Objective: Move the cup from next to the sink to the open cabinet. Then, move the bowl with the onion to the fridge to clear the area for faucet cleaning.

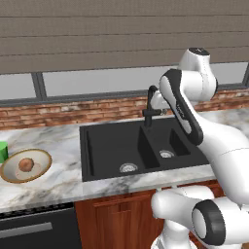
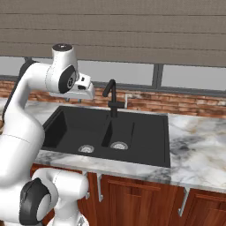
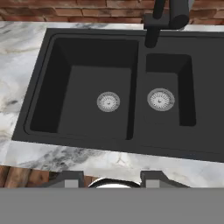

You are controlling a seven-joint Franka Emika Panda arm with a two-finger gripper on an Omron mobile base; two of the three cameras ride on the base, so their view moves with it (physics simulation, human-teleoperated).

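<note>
Counter front edge [image 3: 52, 157]: marbled stone strip closest to the hand camera, lower part of the hand view, with reddish-brown cabinet fronts [image 2: 145, 194] below it.
Hand [image 3: 111, 178]: two dark fingertips rise at the bottom of the hand view with a clear gap between them and nothing in that gap; it holds nothing, standing open in front of the sink.
Sink [image 1: 141, 146]: black double basin, centre of the left base view, two silver drains in its floor.
Faucet [image 2: 112, 99]: black arch behind the divider, centre of the right base view, well beyond the robot's wrist.
Cup [image 1: 3, 151]: green sliver at the far left edge of the left base view, mostly cut off by the frame, on the counter just beside the bowl.
Bowl [image 1: 44, 158]: tan-rimmed, lower left of the left base view, well apart from the sink's left edge.
Onion [image 1: 26, 165]: brown ball resting inside the bowl.
Stage (judged): first step not yet begun; cup not yet grasped.
Risk 1: swinging left from here, the forearm is unlikely to clip the faucet, since they sit well apart.
Risk 2: cup and bowl stand close, so a wide or off-centre approach could nudge the bowl and roll the onion out.
Risk 3: the cup is small and tapered; a grip too high or skewed could tip it or let it slip.
</note>
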